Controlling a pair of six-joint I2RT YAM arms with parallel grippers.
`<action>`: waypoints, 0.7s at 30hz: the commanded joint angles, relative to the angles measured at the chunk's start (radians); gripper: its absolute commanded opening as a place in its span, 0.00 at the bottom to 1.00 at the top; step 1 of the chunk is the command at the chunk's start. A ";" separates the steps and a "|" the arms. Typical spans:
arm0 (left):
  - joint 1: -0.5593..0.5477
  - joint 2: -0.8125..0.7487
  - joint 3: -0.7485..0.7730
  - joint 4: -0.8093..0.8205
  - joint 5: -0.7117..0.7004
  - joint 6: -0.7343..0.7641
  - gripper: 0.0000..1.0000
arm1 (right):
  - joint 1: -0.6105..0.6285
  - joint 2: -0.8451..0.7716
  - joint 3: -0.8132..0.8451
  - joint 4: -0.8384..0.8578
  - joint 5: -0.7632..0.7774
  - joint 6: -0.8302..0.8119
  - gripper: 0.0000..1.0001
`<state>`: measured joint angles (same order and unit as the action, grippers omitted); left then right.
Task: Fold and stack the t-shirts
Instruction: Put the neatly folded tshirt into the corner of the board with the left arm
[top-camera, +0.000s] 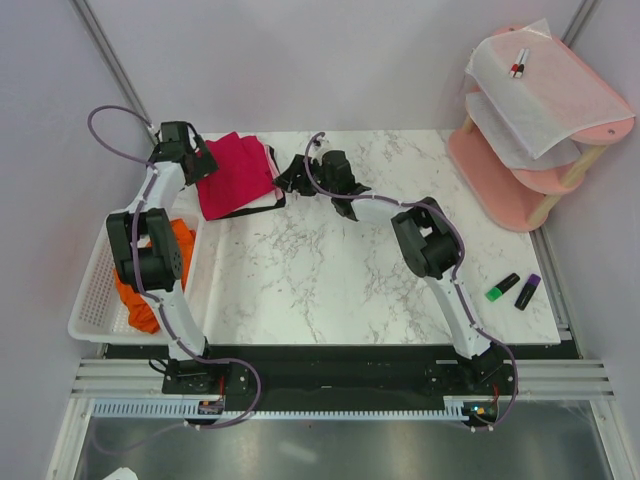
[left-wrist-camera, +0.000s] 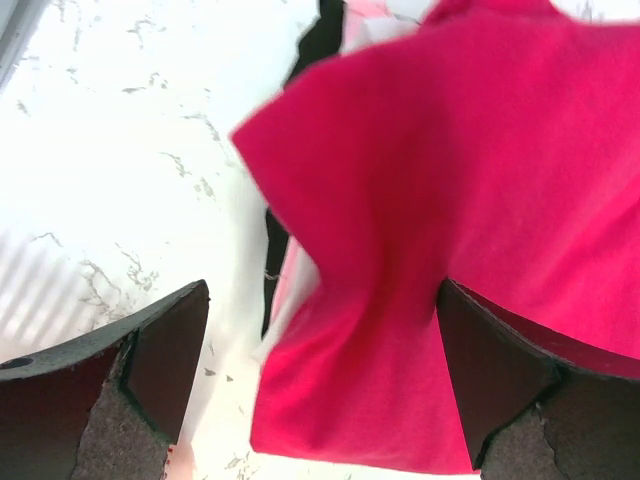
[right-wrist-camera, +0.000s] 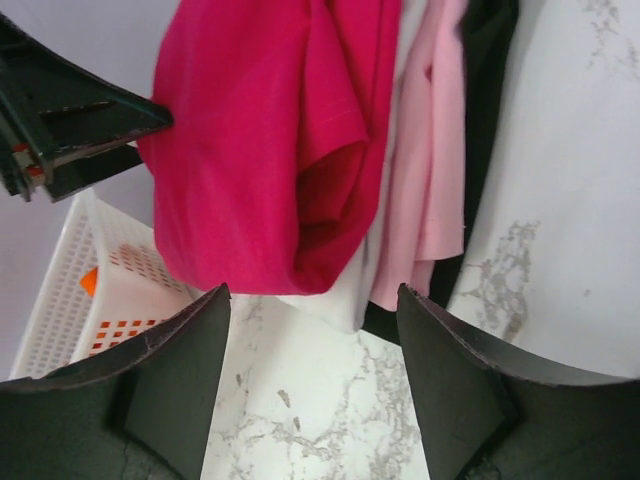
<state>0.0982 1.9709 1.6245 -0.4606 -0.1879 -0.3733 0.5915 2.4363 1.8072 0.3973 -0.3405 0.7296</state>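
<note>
The left gripper (left-wrist-camera: 322, 300) is open wide, and the soft edge of the crimson t-shirt (left-wrist-camera: 480, 150) lies right between its two fingers. That makes it the nearer one, and it looks ready to pinch. The right gripper (right-wrist-camera: 312, 295) is open too and holds nothing. The folded side of the same shirt is just ahead of its fingers, a little apart. Seen from above, the crimson t-shirt sits at the far left of the table (top-camera: 330, 270), between the two grippers, one at its left side and one at its right side. It lies on top of a small pile: the white t-shirt (right-wrist-camera: 335, 305), a pink cloth (right-wrist-camera: 430, 180) and a black cloth (right-wrist-camera: 490, 60) peek out below it. The orange t-shirt (top-camera: 150, 285) is bunched up in the white mesh basket (top-camera: 92, 300) beside the left arm, not folded yet.
</note>
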 joint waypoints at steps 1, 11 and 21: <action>0.047 -0.055 -0.026 0.105 0.047 -0.096 1.00 | 0.028 0.004 0.050 0.084 -0.032 0.034 0.70; 0.069 0.020 -0.008 0.172 0.134 -0.137 0.98 | 0.054 0.067 0.121 0.080 -0.049 0.074 0.49; 0.069 0.108 0.044 0.267 0.281 -0.156 0.29 | 0.056 0.067 0.089 0.069 -0.042 0.070 0.37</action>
<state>0.1623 2.0598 1.6196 -0.2855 0.0120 -0.5060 0.6453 2.5084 1.8912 0.4335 -0.3775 0.7982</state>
